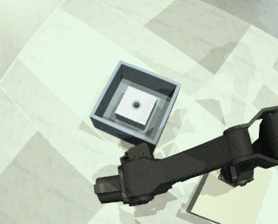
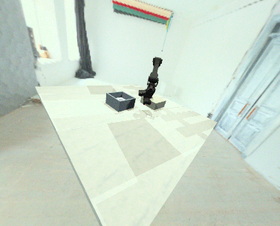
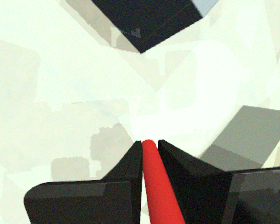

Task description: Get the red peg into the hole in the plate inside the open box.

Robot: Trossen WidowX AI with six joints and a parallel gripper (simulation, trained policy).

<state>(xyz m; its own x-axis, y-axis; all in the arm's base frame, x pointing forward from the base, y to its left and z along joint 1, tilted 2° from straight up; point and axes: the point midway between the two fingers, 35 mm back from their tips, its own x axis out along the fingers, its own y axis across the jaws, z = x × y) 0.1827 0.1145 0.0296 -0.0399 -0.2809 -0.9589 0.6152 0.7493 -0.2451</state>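
The red peg [image 3: 162, 192] is between the two black fingers of my gripper [image 3: 149, 145], which is shut on it. In the top view the arm hides the fingers and the peg, and in the exterior view the peg cannot be made out. The open dark grey box [image 1: 144, 78] [image 2: 113, 102] [image 3: 152, 22] stands apart from the peg, ahead at the top of the wrist view. The white plate [image 1: 144, 111] lies inside it, with its round hole [image 1: 136, 105] uncovered and empty. How high the peg is above the table cannot be told.
A pale block [image 1: 229, 199] [image 2: 157, 105] [image 3: 247, 135] with grey sides stands under the arm's base, at the right of the wrist view. The arm [image 1: 196, 152] [image 2: 151, 82] passes close to the box's near corner in the top view.
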